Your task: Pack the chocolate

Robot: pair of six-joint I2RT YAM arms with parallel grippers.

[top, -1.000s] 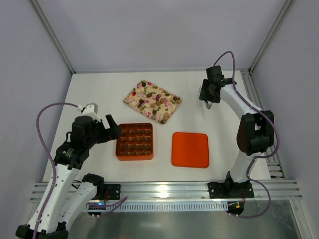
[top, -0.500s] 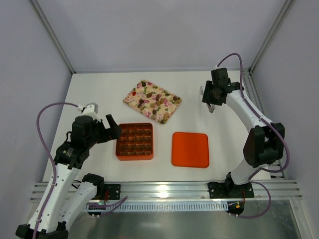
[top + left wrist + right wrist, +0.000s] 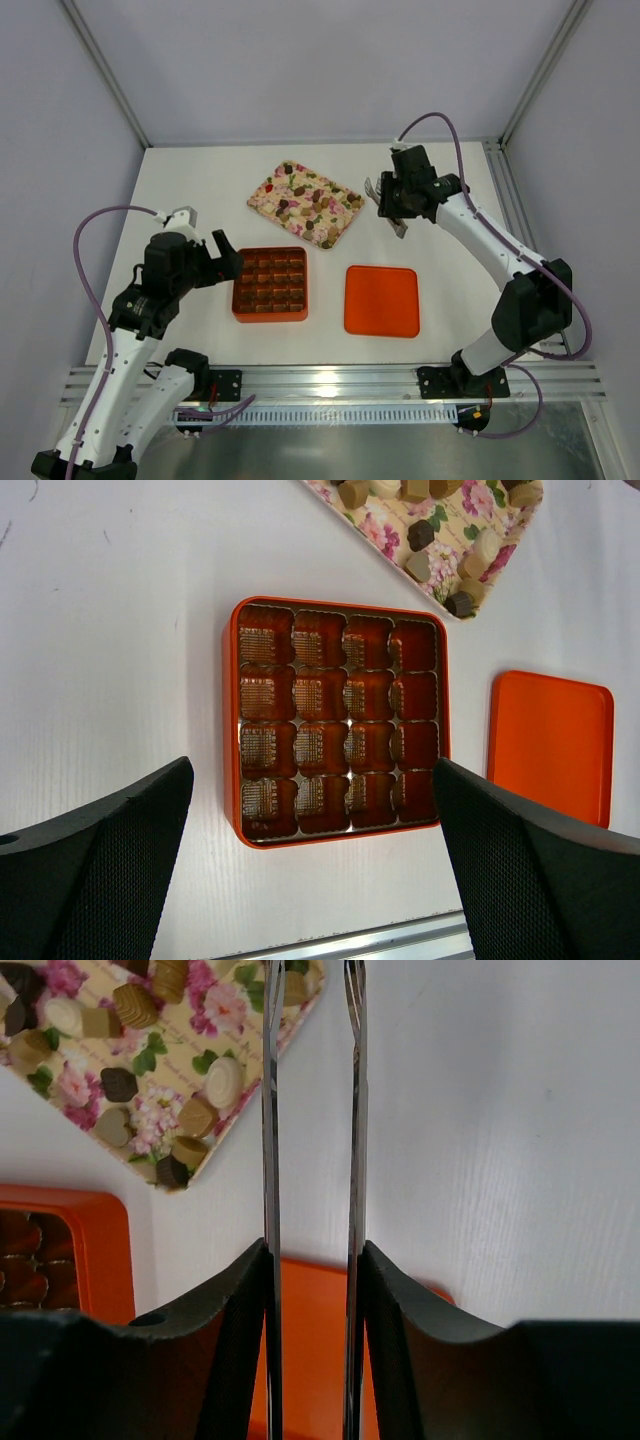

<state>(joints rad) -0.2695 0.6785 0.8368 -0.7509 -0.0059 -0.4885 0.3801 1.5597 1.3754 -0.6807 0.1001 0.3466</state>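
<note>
The chocolate (image 3: 305, 200) is several small brown, tan and cream lumps on a floral tray (image 3: 262, 200) at the back centre. It also shows in the right wrist view (image 3: 128, 1005) and the left wrist view (image 3: 420, 532). The orange grid box (image 3: 270, 285) (image 3: 338, 720) sits in front of the tray, and its cells show only brown ribbed lining. My left gripper (image 3: 228, 260) (image 3: 315, 880) is wide open just left of the box. My right gripper (image 3: 392, 200) (image 3: 312, 1250) is shut on metal tongs (image 3: 270, 1110). The blades stand apart with nothing between them, above the table beside the tray's right corner.
The flat orange lid (image 3: 381, 300) (image 3: 550, 745) (image 3: 310, 1340) lies right of the box. Frame posts and walls stand round the white table, and a metal rail runs along the near edge.
My right arm has swung left from the far right side to the tray's right corner, carrying the tongs. My left arm, the box, the lid and the tray have not moved.
</note>
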